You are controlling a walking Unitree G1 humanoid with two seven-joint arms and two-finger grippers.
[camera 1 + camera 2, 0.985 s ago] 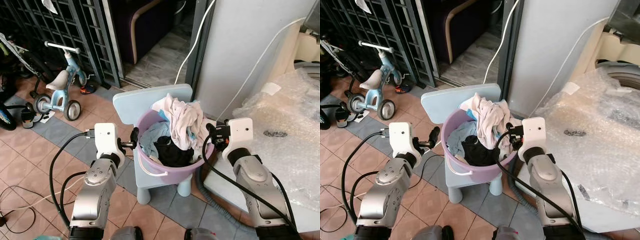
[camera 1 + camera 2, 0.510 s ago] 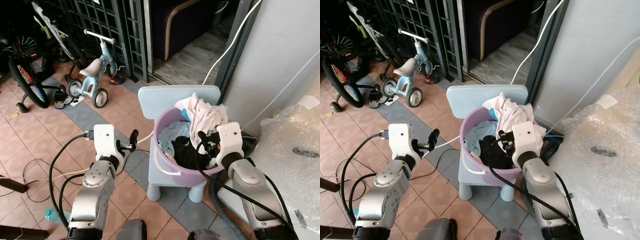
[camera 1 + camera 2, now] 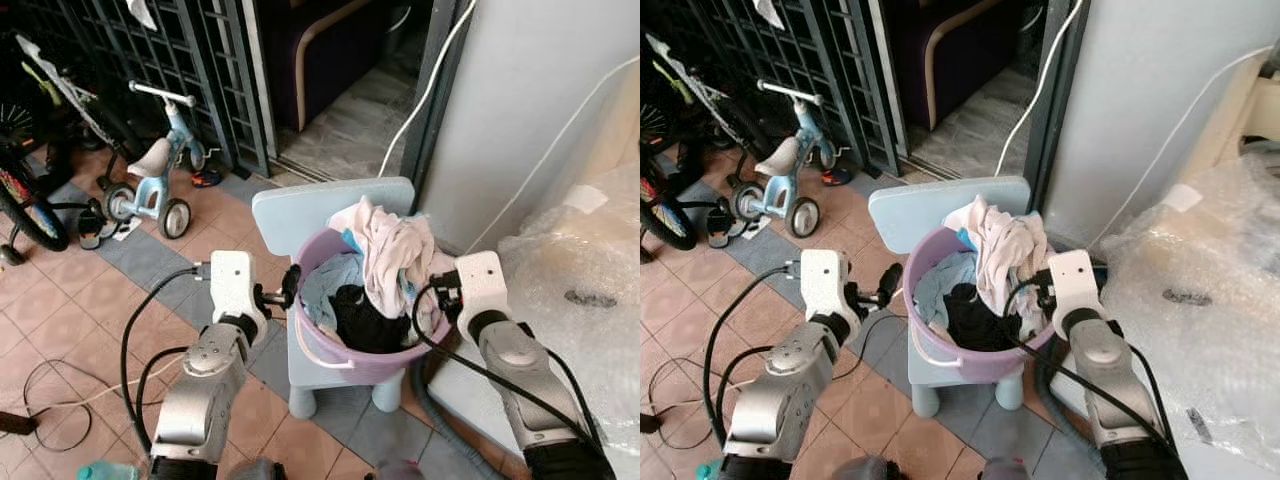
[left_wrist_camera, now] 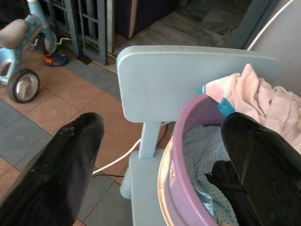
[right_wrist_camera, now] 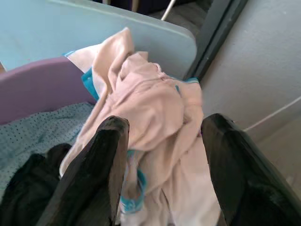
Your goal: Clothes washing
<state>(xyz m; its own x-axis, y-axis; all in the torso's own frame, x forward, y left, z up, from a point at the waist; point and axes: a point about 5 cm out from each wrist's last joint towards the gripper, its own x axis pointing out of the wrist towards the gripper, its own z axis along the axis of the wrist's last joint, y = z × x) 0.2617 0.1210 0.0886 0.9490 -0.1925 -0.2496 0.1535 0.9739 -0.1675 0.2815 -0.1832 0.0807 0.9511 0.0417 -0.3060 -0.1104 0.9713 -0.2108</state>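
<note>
Both grippers now sit at the rim of the purple laundry basin (image 3: 340, 352): the left gripper (image 3: 290, 288) at about nine o'clock, the right gripper (image 3: 441, 290) at about three o'clock, each with its fingers spread wide. The left wrist view looks between two parted fingers (image 4: 70, 165) that straddle the purple wall, one outside and one over the clothes, not yet closed on it. The right wrist view has its fingers parted either side of the pale pink garment (image 5: 150, 108) heaped on top. Half a second ago the head camera was turned further toward the bicycles and the left gripper stood well clear of the rim; since then the view has swung back and that gripper has closed the gap. The basin rests on the light blue child's chair (image 3: 330, 205), with a blue dotted cloth (image 3: 325, 280) and a black garment (image 3: 362, 320) inside. A children's tricycle (image 3: 145, 180) stands at ten o'clock and a bubble-wrapped appliance (image 3: 580, 270) at three o'clock. My reading is that the robot is lining up to steady the basin and take out clothes; closing the left gripper on the rim and the right on the pink garment seems the next need.
</note>
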